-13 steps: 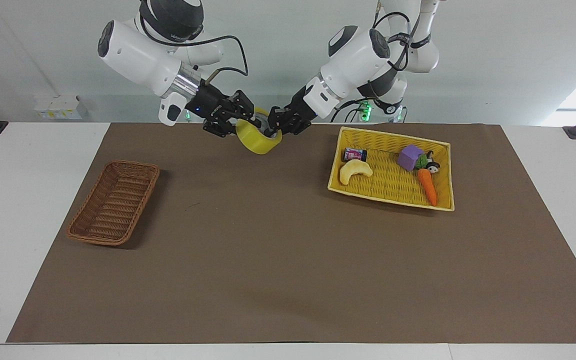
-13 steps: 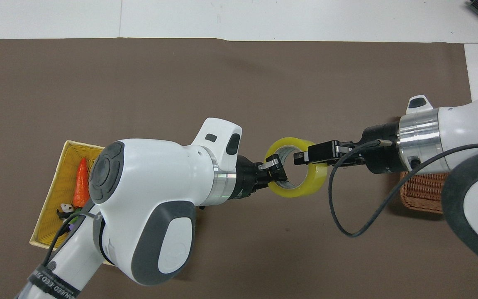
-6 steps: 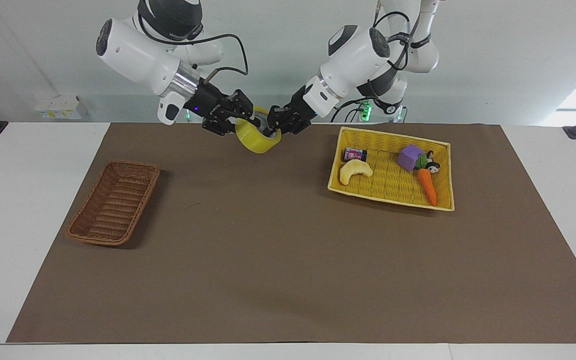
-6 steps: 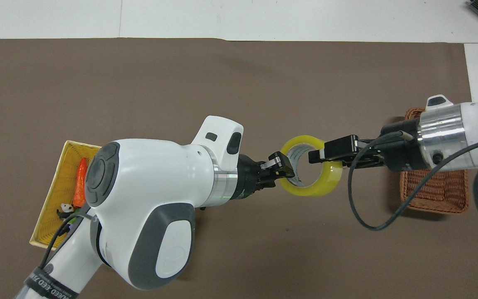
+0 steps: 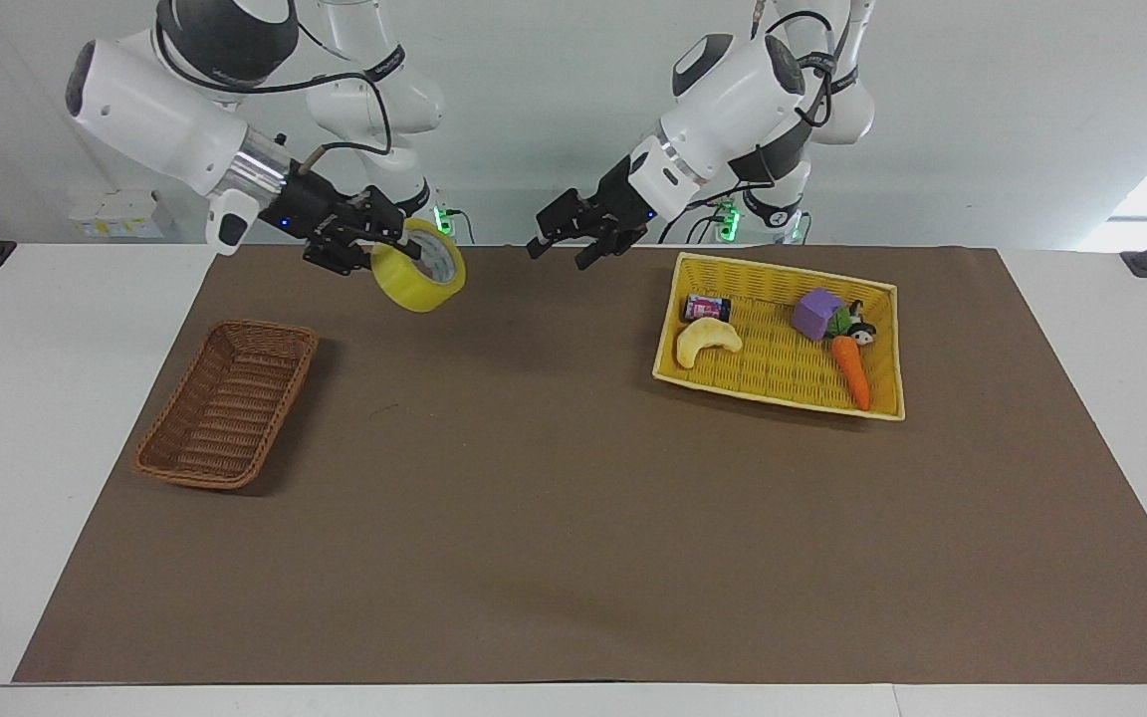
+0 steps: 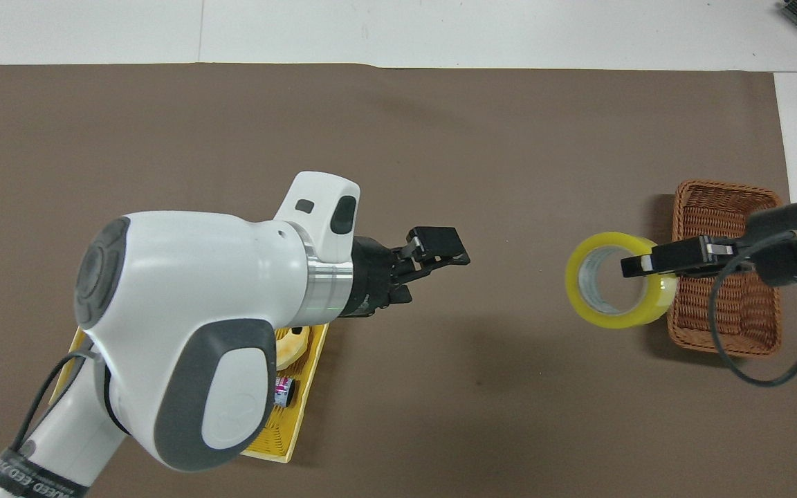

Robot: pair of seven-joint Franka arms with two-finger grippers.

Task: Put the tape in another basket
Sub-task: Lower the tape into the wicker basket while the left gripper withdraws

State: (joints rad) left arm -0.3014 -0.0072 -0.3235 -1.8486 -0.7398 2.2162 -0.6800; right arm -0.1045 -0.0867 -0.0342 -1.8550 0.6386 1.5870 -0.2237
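The tape (image 5: 412,287), a translucent yellow roll with a whitish core, hangs in the air in my right gripper (image 5: 381,245), which is shut on its wall. It is up over the brown mat, close to the wicker basket's edge. In the overhead view the tape (image 6: 596,315) overlaps that edge, held by the right gripper (image 6: 639,265). The small brown wicker basket (image 5: 225,403) (image 6: 727,207) lies empty at the right arm's end of the table. My left gripper (image 5: 562,242) (image 6: 442,250) is open and empty, raised over the mat between the two baskets.
A larger yellow basket (image 5: 778,396) at the left arm's end holds a pale crescent toy (image 5: 708,342), a small can (image 5: 708,308), a purple cube (image 5: 816,313) and a carrot (image 5: 850,371). In the overhead view the left arm hides most of that basket (image 6: 295,429).
The left gripper has let go of the tape and drawn back toward the yellow basket. The right gripper has carried the tape away toward the wicker basket.
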